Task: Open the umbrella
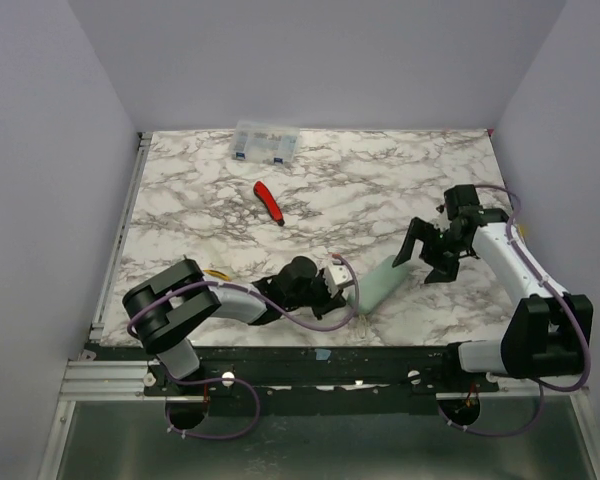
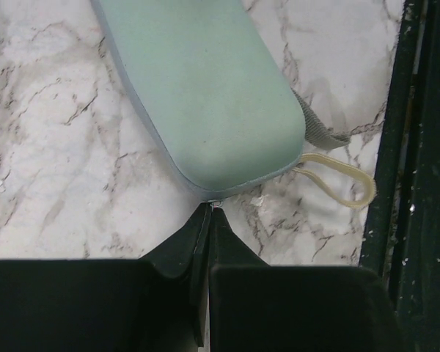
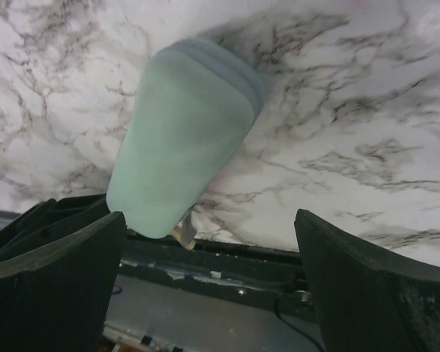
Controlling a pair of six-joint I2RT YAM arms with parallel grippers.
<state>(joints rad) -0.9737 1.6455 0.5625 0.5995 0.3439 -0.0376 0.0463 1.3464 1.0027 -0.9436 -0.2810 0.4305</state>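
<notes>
The umbrella is inside its pale mint-green sleeve (image 1: 380, 283), lying on the marble table near the front edge. No canopy, shaft or handle shows. In the left wrist view the sleeve's rounded end (image 2: 213, 95) has a beige strap loop (image 2: 341, 183) and a grey strap beside it. My left gripper (image 1: 345, 287) is shut, its tips (image 2: 210, 210) pinching a small metal pull at that end. My right gripper (image 1: 428, 258) is open and empty, above the table just right of the sleeve's far end. In the right wrist view the sleeve (image 3: 180, 139) lies ahead of the left finger (image 3: 66, 264).
A red-handled screwdriver (image 1: 268, 201) lies mid-table. A clear plastic box (image 1: 266, 141) stands at the back edge. Something yellow (image 1: 218, 272) shows under the left arm. The black front rail (image 1: 320, 355) runs close to the sleeve's near end.
</notes>
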